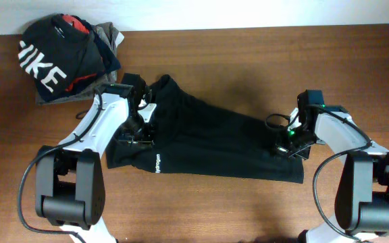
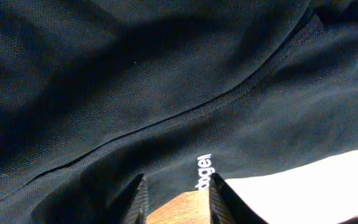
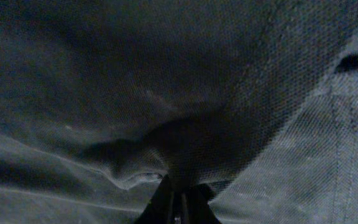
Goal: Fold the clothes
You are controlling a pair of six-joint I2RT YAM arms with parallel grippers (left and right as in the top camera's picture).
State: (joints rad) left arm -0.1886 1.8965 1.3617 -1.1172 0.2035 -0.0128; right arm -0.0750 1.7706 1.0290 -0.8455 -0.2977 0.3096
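The clothes are one long black stretchy garment [image 1: 215, 142] lying flat and slanted across the wooden table [image 1: 248, 61], with small white lettering [image 1: 159, 164] near its front left edge. My left gripper [image 1: 138, 135] sits low at the garment's left end. In the left wrist view its fingers [image 2: 179, 190] are open, straddling the garment's edge [image 2: 135, 81] by the lettering [image 2: 204, 171], with bare wood between them. My right gripper [image 1: 286, 146] is at the right end. In the right wrist view its fingers [image 3: 180, 194] are shut on a raised fold of the black fabric [image 3: 166, 74].
A pile of other clothes [image 1: 103, 37] lies at the back left corner, topped by a black top with big white block letters [image 1: 42, 67], close behind the left arm. Bare wood lies behind and in front of the garment.
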